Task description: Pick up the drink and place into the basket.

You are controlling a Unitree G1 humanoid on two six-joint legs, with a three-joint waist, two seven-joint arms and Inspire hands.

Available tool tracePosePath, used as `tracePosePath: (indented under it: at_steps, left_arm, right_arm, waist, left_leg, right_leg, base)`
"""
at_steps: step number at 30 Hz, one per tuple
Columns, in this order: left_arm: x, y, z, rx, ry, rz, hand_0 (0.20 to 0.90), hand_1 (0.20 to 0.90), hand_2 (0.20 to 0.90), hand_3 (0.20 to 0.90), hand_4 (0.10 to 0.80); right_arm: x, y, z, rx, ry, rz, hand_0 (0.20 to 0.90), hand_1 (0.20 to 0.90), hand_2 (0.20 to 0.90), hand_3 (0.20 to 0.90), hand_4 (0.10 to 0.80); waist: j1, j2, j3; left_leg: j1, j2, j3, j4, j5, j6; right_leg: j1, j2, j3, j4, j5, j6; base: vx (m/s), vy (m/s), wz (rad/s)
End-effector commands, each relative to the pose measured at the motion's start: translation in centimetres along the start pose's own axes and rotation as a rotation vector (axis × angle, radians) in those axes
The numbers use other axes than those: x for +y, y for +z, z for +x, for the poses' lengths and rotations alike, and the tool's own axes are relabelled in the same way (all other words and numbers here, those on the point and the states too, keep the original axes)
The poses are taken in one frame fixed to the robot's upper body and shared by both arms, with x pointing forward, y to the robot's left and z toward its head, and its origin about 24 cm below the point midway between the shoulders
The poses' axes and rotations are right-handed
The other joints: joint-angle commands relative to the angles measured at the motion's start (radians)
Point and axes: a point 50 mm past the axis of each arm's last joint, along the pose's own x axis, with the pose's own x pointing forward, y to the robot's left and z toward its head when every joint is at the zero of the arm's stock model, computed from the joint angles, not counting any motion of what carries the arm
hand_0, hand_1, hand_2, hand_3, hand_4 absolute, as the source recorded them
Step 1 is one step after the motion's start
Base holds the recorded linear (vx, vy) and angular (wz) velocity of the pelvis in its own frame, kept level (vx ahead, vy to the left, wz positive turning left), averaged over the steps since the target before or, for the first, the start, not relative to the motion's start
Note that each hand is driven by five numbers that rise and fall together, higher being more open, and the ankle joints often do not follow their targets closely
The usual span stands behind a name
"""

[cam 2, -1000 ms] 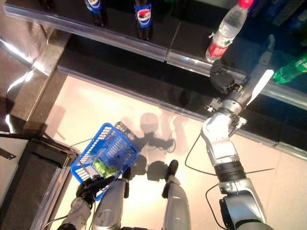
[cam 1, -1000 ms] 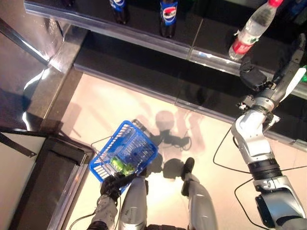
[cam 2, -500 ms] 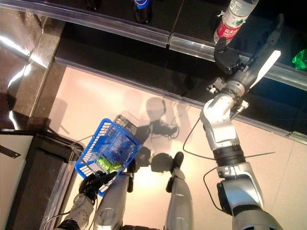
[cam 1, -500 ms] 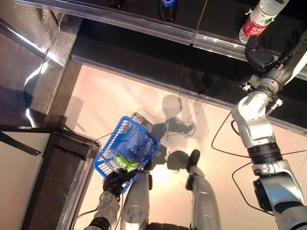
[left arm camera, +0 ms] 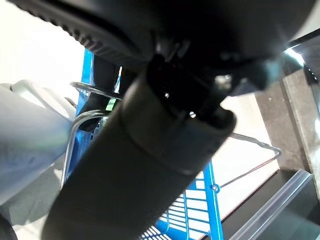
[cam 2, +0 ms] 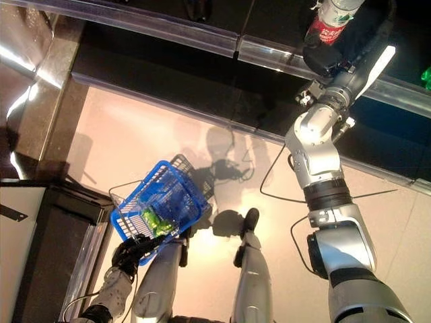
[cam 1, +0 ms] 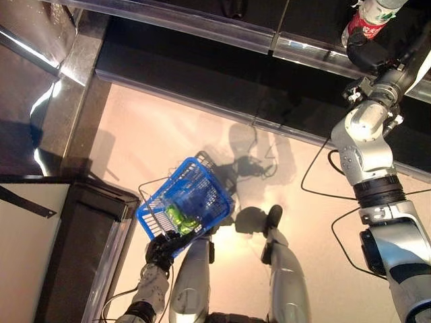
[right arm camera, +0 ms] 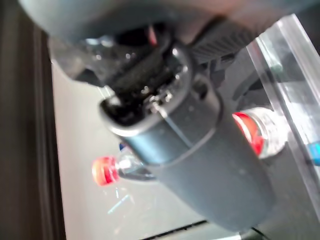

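**Right arm up at the shelf, basket held low in the left hand**

While the left hand (cam 1: 161,247) hangs low beside the robot, its dark fingers are curled round the wire handle of the blue basket (cam 1: 202,183), which hangs tilted above the pale floor (cam 1: 141,148). A green item (cam 1: 176,218) lies in the basket's bottom; what it is cannot be told from here. The left wrist view shows blue mesh and the metal handle past the hand's bulk, consistent with that grip.

Right arm reaches up and forward to the dark shelf (cam 1: 202,27) with its clear front rail. The right hand (cam 1: 367,54) sits at the base of a clear drink bottle with a red label (cam 1: 367,17), which stands on the shelf at the view's top edge. In the right wrist view a red-capped bottle (right arm camera: 107,170) shows past the hand. The right fingers are spread open, not closed on the bottle but merely near it.

A dark cabinet (cam 1: 74,256) stands to the robot's left, near the basket.
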Motion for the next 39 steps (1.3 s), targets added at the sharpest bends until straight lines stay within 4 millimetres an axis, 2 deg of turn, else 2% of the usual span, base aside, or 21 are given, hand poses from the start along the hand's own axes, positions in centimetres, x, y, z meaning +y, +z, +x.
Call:
tracePosePath:
  at_steps: [1,7,16,23,34,35,36,37,38,39]
  left_arm:
    - [2.2,0.1,-0.9,-0.042,0.014,0.038,0.300,0.300,0.300,0.200,0.100]
    - [2.2,0.4,-0.9,-0.057,0.007,0.043,0.300,0.300,0.300,0.200,0.100]
    - [2.4,1.2,-1.0,-0.090,0.021,0.035,0.300,0.300,0.300,0.200,0.100]
    - [2.7,1.9,-1.0,-0.108,0.004,0.033,0.300,0.300,0.300,0.200,0.100]
    - [3.7,2.9,-1.3,-0.140,0.009,0.024,0.300,0.300,0.300,0.200,0.100]
    - [3.8,2.9,-1.4,-0.141,0.009,0.022,0.300,0.300,0.300,0.200,0.100]
    - [3.8,2.9,-1.4,-0.141,0.009,0.022,0.300,0.300,0.300,0.200,0.100]
    - [3.9,2.8,-1.5,-0.141,0.009,0.023,0.300,0.300,0.300,0.200,0.100]
    - [4.1,2.8,-1.6,-0.139,0.010,0.024,0.300,0.300,0.300,0.200,0.100]
    - [4.2,2.8,-1.6,-0.140,0.010,0.023,0.300,0.300,0.300,0.200,0.100]
  right_arm:
    - [1.0,8.7,2.4,-0.296,0.072,0.078,0.900,0.900,0.900,0.900,0.800]
    - [1.3,9.3,2.7,-0.286,0.071,0.105,0.900,0.900,0.900,0.900,0.800]
    - [0.8,11.2,3.9,-0.292,-0.040,0.128,0.900,0.900,0.900,0.900,0.800]
    - [1.0,12.4,4.8,-0.269,-0.019,0.145,0.900,0.900,0.900,0.900,0.800]
    - [1.4,15.7,6.0,-0.281,0.019,0.146,0.900,0.900,0.900,0.900,0.800]
    - [1.5,16.2,6.1,-0.289,0.012,0.130,0.811,0.811,0.811,0.796,0.696]
    - [1.6,16.4,6.1,-0.289,0.012,0.130,0.754,0.754,0.754,0.730,0.630]
    - [1.7,16.7,6.0,-0.286,0.014,0.143,0.594,0.594,0.594,0.543,0.443]
    - [1.8,17.3,6.0,-0.279,0.013,0.171,0.300,0.300,0.300,0.200,0.100]
    - [1.8,17.3,6.0,-0.279,0.013,0.175,0.300,0.300,0.300,0.200,0.100]
  waist:
    - [0.019,0.011,-0.017]
    - [0.026,0.010,-0.017]
    - [0.030,0.002,-0.017]
    - [0.034,-0.009,-0.017]
    - [0.050,-0.015,-0.017]
    - [0.053,-0.016,-0.017]
    - [0.053,-0.016,-0.017]
    - [0.054,-0.018,-0.017]
    - [0.056,-0.021,-0.017]
    - [0.056,-0.022,-0.017]
  left_leg:
    - [-0.110,-0.038,-0.084,0.005,0.101,0.039]
    - [-0.177,-0.045,-0.096,0.017,0.103,0.047]
    - [-0.263,-0.048,-0.106,0.015,0.120,0.049]
    - [-0.296,-0.046,-0.110,0.010,0.130,0.050]
    - [-0.336,-0.060,-0.126,0.006,0.142,0.052]
    - [-0.341,-0.062,-0.130,0.007,0.142,0.052]
    - [-0.342,-0.062,-0.130,0.008,0.141,0.052]
    - [-0.343,-0.063,-0.131,0.009,0.140,0.053]
    - [-0.345,-0.063,-0.130,0.007,0.141,0.053]
    - [-0.346,-0.063,-0.130,0.006,0.141,0.053]
  right_leg:
    - [0.006,-0.024,-0.023,0.121,-0.145,0.015]
    - [-0.065,-0.019,-0.016,0.137,-0.138,0.020]
    - [-0.151,-0.007,-0.015,0.141,-0.126,0.024]
    - [-0.187,-0.001,-0.016,0.143,-0.119,0.022]
    - [-0.231,-0.003,-0.031,0.155,-0.116,0.022]
    - [-0.235,-0.004,-0.032,0.156,-0.115,0.021]
    - [-0.236,-0.004,-0.032,0.156,-0.115,0.021]
    - [-0.236,-0.004,-0.033,0.155,-0.115,0.021]
    - [-0.238,-0.004,-0.036,0.155,-0.115,0.021]
    - [-0.239,-0.005,-0.036,0.155,-0.115,0.021]
  base:
    - [0.041,-0.005,0.02]
    - [0.019,-0.004,0.03]
    - [0.000,0.000,0.00]
    - [-0.002,-0.001,0.01]
    - [-0.007,-0.004,0.00]
    - [0.000,0.000,0.00]
    - [0.000,0.000,0.00]
    - [0.000,0.000,0.00]
    - [0.000,0.000,0.00]
    - [0.000,0.000,0.00]
